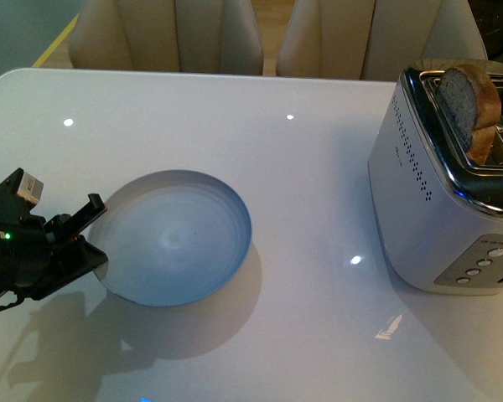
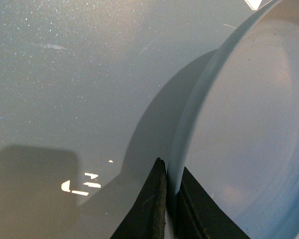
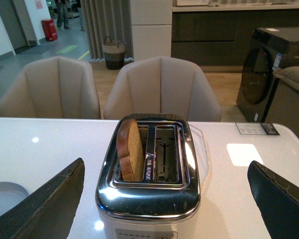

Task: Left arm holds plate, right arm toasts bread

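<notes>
On the white table (image 1: 302, 167), at the right side, stands the silver toaster (image 1: 427, 218). Well apart from it, toward the left side, is the pale blue plate (image 1: 176, 239), and its shadow falls on the table beside it. The left gripper (image 1: 95, 233) is at the plate's left edge, and its two dark jaws pinch the thin rim between them. The bread (image 1: 465, 105) stands upright in the toaster slot nearer to the plate, with its top sticking out. The right gripper (image 3: 164, 199) hovers before the toaster with its jaws spread wide, holding nothing.
</notes>
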You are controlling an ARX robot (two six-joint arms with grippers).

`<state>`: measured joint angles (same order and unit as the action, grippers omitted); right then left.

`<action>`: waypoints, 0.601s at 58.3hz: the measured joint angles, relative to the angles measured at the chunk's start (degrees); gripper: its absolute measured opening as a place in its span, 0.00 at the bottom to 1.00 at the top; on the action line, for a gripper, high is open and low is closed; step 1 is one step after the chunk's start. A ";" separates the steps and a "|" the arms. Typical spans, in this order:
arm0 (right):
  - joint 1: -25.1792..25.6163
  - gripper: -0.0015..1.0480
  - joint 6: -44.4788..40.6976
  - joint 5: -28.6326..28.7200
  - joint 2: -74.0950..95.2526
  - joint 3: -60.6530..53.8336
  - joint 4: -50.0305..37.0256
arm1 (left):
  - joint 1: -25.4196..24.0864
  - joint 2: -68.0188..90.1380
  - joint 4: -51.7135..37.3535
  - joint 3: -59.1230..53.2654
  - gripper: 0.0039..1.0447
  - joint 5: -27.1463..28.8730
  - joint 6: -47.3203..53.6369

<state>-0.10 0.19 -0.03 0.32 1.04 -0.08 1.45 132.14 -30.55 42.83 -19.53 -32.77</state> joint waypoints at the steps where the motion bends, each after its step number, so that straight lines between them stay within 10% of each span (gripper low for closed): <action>1: 0.00 0.91 0.00 0.00 0.00 0.00 0.00 | -0.02 0.31 -0.35 0.15 0.03 -0.02 0.07; 30: 0.00 0.91 0.02 0.02 0.00 0.00 0.00 | -0.81 5.35 -1.64 3.74 0.03 -1.70 0.81; 35: 0.00 0.91 0.00 0.00 0.00 0.00 0.00 | -0.61 5.77 -1.64 4.13 0.17 -1.84 0.85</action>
<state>-0.10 0.19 -0.03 0.32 1.04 -0.08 0.84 137.91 -32.18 46.96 -21.37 -31.92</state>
